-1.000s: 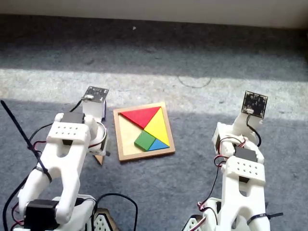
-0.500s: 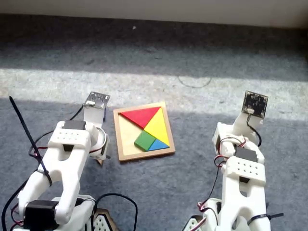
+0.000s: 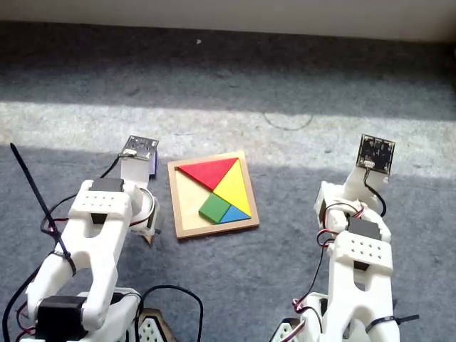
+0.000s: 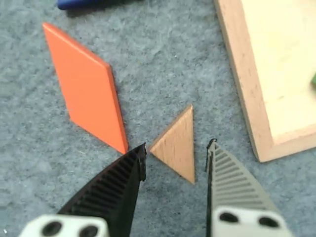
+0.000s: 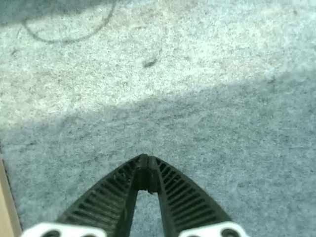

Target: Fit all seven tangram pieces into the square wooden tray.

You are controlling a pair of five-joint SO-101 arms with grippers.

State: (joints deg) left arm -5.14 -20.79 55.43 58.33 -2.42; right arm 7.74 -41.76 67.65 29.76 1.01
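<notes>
A grey carpet-covered desk point(image 3: 285, 85) carries everything. Two white arms stand at its near edge: the left arm point(image 3: 96, 235) at 8 o'clock from the centre, the right arm point(image 3: 360, 263) at 4 o'clock.

The square wooden tray point(image 3: 187, 203) lies about mid-desk, just beside the left arm. Inside it, a red triangle point(image 3: 210, 173) sits at 12 o'clock and a yellow triangle point(image 3: 235, 189) at 3 o'clock. A green square point(image 3: 213, 207) sits at 6 o'clock and a small blue triangle point(image 3: 235, 215) at 5 o'clock. The 9 o'clock side is bare wood.

Outside the tray, an orange parallelogram point(image 4: 86, 89) lies flat on the carpet. A small plain-wood triangle point(image 4: 177, 148) rests between it and the tray's outer rim.

The left gripper point(image 4: 177, 146) is released, one finger on either side of that wooden triangle. The right gripper point(image 5: 143, 160) is clenched on nothing, over bare carpet.
</notes>
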